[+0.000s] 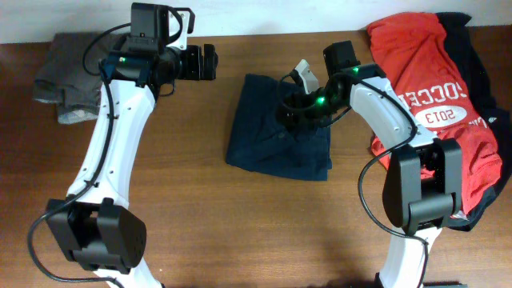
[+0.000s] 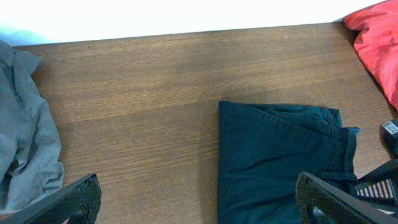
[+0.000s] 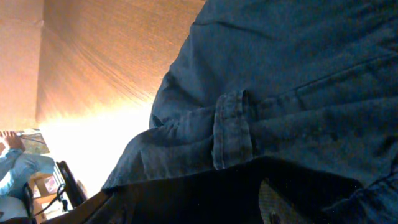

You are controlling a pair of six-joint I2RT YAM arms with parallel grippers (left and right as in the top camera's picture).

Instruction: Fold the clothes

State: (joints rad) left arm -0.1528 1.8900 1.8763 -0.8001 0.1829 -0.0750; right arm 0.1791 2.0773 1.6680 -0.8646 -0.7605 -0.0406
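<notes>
Brown wooden table [image 1: 200, 200] carries the folded dark navy shorts [image 1: 268, 144] at centre. Over their belt-loop edge the right gripper [image 1: 290, 110] hovers, perhaps about to pinch for another fold; I cannot tell its jaws. Alongside, the left gripper [image 1: 210, 62] hovers spread wide.

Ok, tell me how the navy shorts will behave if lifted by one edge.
Probably floppy: the navy shorts lie in soft creased layers, so a lifted edge would likely sag and unfold. The thick weave and stitched belt loop suggest some weight for cloth. Pushed across the table, they would likely bunch, not slide.
</notes>
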